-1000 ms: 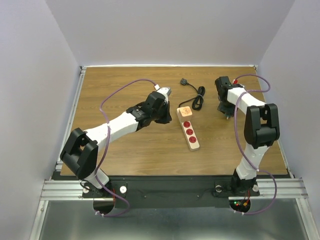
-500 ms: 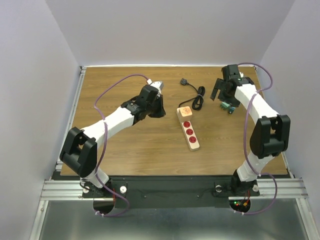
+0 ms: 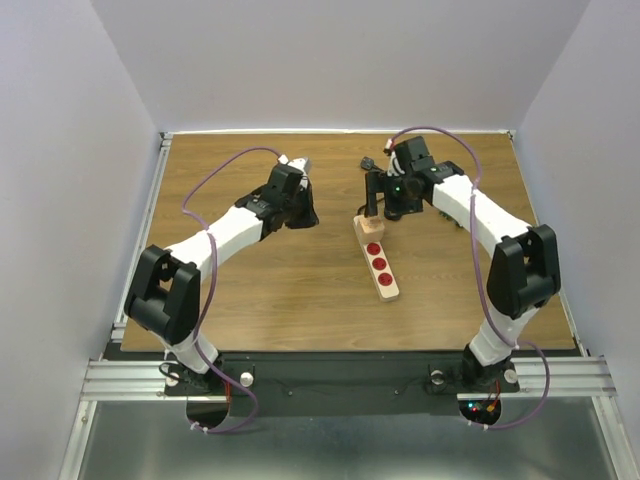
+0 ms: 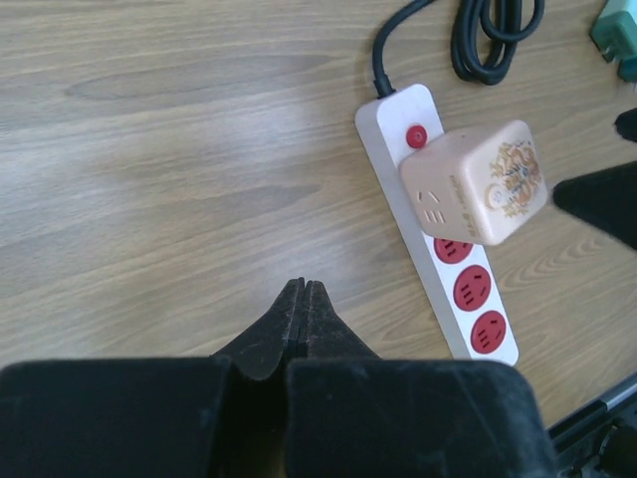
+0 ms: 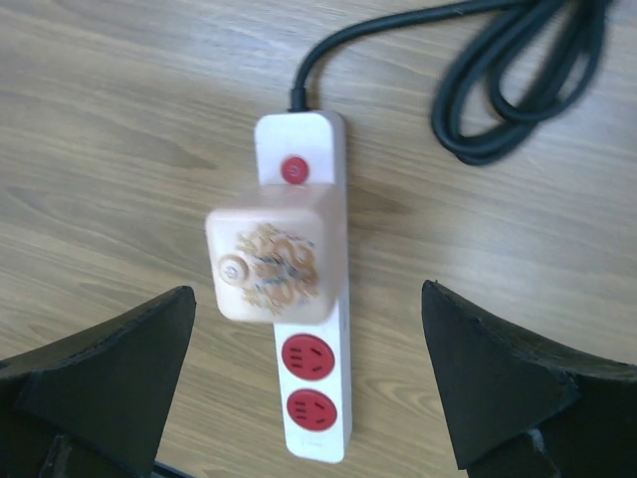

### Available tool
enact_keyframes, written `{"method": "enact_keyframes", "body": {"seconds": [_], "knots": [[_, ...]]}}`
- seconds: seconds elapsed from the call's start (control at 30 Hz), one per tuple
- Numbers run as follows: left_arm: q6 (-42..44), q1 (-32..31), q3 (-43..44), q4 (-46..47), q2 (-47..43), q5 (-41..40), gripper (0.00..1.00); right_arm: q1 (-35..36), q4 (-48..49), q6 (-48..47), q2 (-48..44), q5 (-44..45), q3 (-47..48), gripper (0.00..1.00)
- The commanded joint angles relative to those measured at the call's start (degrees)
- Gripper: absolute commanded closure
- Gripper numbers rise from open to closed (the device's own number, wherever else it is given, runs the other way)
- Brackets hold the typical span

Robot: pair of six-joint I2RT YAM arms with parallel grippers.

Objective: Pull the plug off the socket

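Note:
The socket [image 3: 381, 266] is a long beige power strip with red outlets, lying mid-table. It also shows in the left wrist view [image 4: 468, 299] and the right wrist view [image 5: 317, 403]. A beige cube plug [image 3: 368, 222] with a patterned top sits in the outlet nearest the strip's red switch, as the wrist views show [image 4: 476, 184] [image 5: 271, 264]. My right gripper [image 3: 383, 207] hovers above the plug, wide open, with its fingers [image 5: 109, 378] well apart on either side of it. My left gripper [image 3: 305, 215] is shut and empty [image 4: 302, 291], left of the strip.
The strip's black cord [image 3: 398, 195] lies coiled behind it, with its black end plug [image 3: 367, 163] farther back. A small teal object [image 4: 617, 35] lies to the right of the cord. The wooden table ends at white walls on three sides.
My right arm has swung left from the table's right side to above the plug, its gripper open. My left arm has drawn back to the left, away from the strip.

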Motion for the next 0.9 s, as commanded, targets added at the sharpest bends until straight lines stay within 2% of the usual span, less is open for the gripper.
{"method": "enact_keyframes", "body": {"seconds": [0.0,0.27,0.43,0.57,0.6,0.73,0.77,0.87], "knots": [[-0.7,0.3,-2.8,1.7,-3.8,2.2,1.0,0.9,4.1,-4.1,1.8,-2.5,4.4,0.0],[-1.6,0.3,-7.3,3.8,-6.3,3.5,1.0,4.5,4.0,-5.7,7.9,-3.2,6.2,0.0],[-2.3,0.3,-9.2,4.2,-7.4,3.4,1.0,6.4,3.9,-6.2,8.2,-4.4,4.4,0.0],[-2.9,0.3,-10.3,5.0,-7.7,4.4,1.0,7.4,3.6,-5.2,8.6,0.2,3.2,0.01],[-2.9,0.3,-10.5,5.1,-7.8,4.6,1.0,7.4,3.6,-4.7,8.8,0.9,3.1,0.03],[-3.1,0.3,-11.0,5.4,-8.2,4.7,1.0,7.5,2.5,-2.0,9.4,2.0,2.9,0.22],[-3.2,0.3,-11.2,5.4,-8.2,4.6,1.0,7.5,2.4,0.1,9.6,3.0,2.7,0.36],[-3.5,0.3,-11.6,5.6,-8.5,4.8,1.0,7.6,2.1,2.2,10.5,3.9,2.0,0.39]]}}
